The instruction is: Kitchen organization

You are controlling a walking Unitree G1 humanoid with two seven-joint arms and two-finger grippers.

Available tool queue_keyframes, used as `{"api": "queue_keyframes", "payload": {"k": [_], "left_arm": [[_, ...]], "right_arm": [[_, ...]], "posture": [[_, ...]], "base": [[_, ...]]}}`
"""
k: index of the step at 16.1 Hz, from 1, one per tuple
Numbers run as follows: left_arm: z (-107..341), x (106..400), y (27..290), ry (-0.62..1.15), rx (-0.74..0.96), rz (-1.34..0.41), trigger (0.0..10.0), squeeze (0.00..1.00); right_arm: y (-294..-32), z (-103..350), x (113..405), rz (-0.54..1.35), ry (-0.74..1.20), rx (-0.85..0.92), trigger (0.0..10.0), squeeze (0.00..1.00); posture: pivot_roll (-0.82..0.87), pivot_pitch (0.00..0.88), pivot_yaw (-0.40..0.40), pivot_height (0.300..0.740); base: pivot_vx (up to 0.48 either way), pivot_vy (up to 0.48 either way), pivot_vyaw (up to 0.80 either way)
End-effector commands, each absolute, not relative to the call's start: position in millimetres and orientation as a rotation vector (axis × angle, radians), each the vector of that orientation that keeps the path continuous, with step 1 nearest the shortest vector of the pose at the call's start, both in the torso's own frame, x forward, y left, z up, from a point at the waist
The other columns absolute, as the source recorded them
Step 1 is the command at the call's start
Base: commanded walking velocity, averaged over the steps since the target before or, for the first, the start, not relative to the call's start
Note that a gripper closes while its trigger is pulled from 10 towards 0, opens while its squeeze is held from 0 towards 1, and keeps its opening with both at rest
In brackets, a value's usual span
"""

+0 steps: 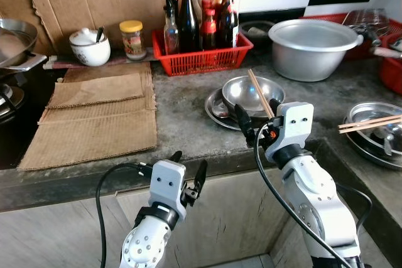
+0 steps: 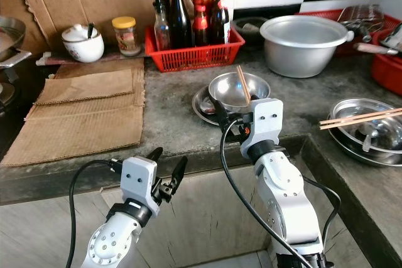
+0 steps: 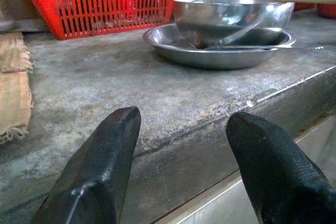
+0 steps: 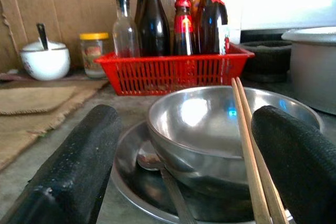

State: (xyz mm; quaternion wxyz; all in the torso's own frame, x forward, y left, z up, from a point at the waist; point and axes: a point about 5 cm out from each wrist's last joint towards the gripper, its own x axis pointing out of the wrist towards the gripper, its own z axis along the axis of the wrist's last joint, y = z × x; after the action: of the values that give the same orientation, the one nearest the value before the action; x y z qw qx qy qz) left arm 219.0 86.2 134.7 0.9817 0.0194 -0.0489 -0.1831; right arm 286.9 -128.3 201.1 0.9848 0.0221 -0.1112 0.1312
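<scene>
Right wrist view looks straight at the steel bowl [image 4: 220, 129], which sits on a steel plate [image 4: 131, 182] w/ a pair of chopsticks [image 4: 252, 161] leaning across its rim and a spoon [image 4: 157, 169] lying on the plate beside it. Bowl and plate stand on the grey desk [image 1: 182, 117], near its front edge. Right pincer [image 1: 257, 120] hovers just in front of the bowl, fingers [image 4: 79, 166] spread wide apart, one either side of the chopsticks, touching nothing.

Behind the bowl: red basket [image 1: 201, 58] full of dark sauce bottles [image 1: 188, 14]. Beside the basket, away from the bowl, a yellow-lid jar [image 1: 132, 39], then a white lidded pot [image 1: 89, 45] w/ a spoon handle sticking out. Cardboard sheets [image 1: 97, 114] lie flat on the desk in front of those. On the bowl's other side, a big aluminium basin [image 1: 311, 48] farther back, and another steel bowl on a plate w/ more chopsticks [image 1: 370, 123] across it.

Left pincer [image 1: 186, 177] hangs at the desk edge, well apart from the bowl, fingers [image 3: 100, 171] open, empty.
</scene>
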Motion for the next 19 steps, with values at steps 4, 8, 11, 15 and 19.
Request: {"api": "queue_keyframes", "payload": {"k": [4, 8, 11, 15, 19], "left_arm": [[145, 211, 76, -0.167, 0.029, -0.459, 10.0, 0.00], [143, 210, 73, -0.177, 0.025, -0.482, 10.0, 0.00], [144, 209, 73, -0.194, 0.026, -0.493, 10.0, 0.00], [145, 208, 73, -0.201, 0.028, -0.493, 10.0, 0.00], [145, 208, 73, -0.197, 0.029, -0.488, 10.0, 0.00]], "right_arm": [[-134, 202, 290, 0.213, -0.242, 0.010, 10.0, 0.00], [-139, 200, 292, 0.162, -0.243, -0.025, 10.0, 0.00], [-142, 192, 292, 0.119, -0.213, -0.046, 10.0, 0.00], [-140, 187, 292, 0.121, -0.192, -0.038, 10.0, 0.00], [-143, 184, 293, 0.098, -0.176, -0.025, 10.0, 0.00]], "posture": [[0.11, 0.031, -0.024, 0.740], [0.11, 0.027, -0.019, 0.740], [0.11, 0.025, -0.019, 0.740], [0.11, 0.031, -0.020, 0.740], [0.11, 0.037, -0.020, 0.740]], "base": [[0.000, 0.000, 0.00], [0.000, 0.000, 0.00], [0.000, 0.000, 0.00], [0.000, 0.000, 0.00], [0.000, 0.000, 0.00]]}}
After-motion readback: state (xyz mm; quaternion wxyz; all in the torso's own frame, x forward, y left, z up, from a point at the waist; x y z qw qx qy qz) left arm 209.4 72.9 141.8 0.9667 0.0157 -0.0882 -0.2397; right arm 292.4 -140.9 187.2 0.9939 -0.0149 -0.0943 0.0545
